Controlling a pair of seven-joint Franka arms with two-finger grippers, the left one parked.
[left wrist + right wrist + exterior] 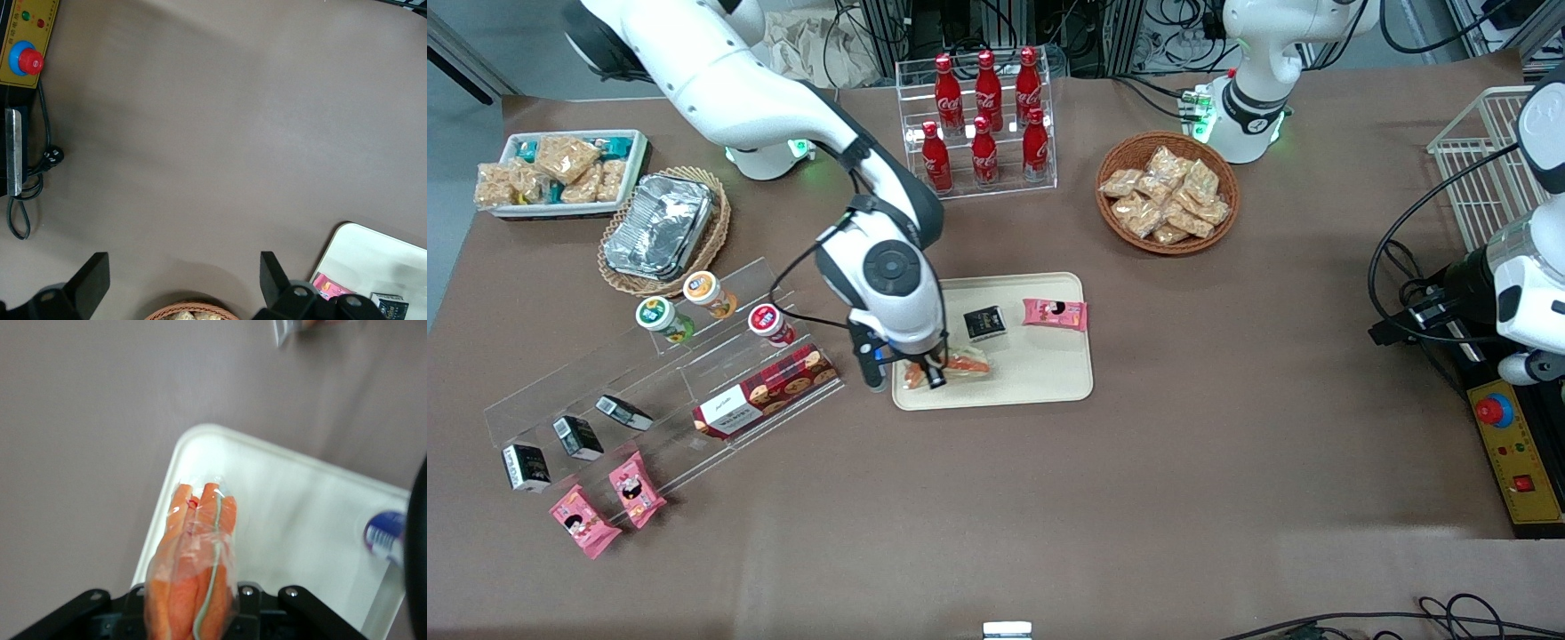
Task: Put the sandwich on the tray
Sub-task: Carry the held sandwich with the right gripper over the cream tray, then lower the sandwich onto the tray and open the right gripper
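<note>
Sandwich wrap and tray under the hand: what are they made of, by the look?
Sandwich: thin clear plastic film, glossy; highlights and creases show over the orange layers. Tray: probably moulded plastic, cream, matte, with a smooth rounded rim; melamine cannot be ruled out. The hand is shut on the sandwich above the tray's corner nearest the working arm's end of the table.

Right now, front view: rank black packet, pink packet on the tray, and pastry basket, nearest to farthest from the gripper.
Gripper is over the tray, shut on the sandwich.
1. Black packet, on the tray, nearest.
2. Pink packet, on the tray, toward the parked arm's end.
3. Pastry basket, off the tray, farthest.
</note>
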